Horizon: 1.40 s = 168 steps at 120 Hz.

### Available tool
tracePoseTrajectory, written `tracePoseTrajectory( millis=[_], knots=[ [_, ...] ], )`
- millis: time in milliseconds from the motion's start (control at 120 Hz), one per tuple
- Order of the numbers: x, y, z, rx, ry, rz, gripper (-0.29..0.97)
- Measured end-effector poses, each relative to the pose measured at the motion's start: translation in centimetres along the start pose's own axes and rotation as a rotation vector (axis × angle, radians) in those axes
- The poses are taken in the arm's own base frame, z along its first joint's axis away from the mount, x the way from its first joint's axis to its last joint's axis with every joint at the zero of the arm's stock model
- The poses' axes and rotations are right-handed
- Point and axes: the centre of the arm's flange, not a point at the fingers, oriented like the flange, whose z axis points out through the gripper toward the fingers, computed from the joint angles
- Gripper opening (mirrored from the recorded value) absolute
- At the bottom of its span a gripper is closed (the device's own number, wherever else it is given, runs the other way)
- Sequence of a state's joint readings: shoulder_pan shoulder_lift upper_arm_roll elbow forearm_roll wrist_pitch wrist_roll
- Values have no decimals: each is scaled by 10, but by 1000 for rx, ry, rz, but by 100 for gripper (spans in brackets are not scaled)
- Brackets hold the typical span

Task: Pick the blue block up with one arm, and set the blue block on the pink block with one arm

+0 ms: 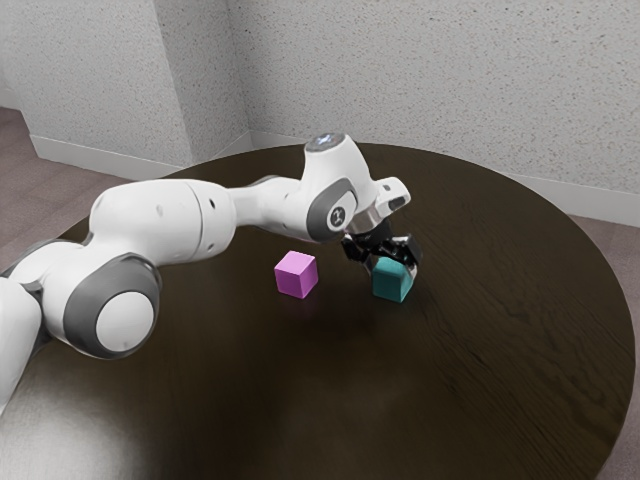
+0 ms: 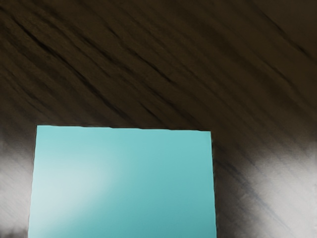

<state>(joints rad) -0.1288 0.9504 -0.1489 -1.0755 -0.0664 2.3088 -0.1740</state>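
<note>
Near the centre of the exterior view, the claw (image 1: 382, 256) is right over the blue block (image 1: 392, 283), low at the table (image 1: 480, 380). To its left the pink block (image 1: 296, 274) stands bare. Grasping, carrying and placing remain.

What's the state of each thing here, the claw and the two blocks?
gripper: low, right over the top of the blue block.
blue block: under the gripper, apart from the pink block, not stacked on it.
pink block: flat on the table, nothing on top.
</note>
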Motion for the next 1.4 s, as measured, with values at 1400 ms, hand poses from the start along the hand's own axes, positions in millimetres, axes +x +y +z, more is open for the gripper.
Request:
tracePoseTrajectory(
  millis=[1400],
  knots=[
    [-4, -11, 32, -34, 40, -2, 60]
  ],
)
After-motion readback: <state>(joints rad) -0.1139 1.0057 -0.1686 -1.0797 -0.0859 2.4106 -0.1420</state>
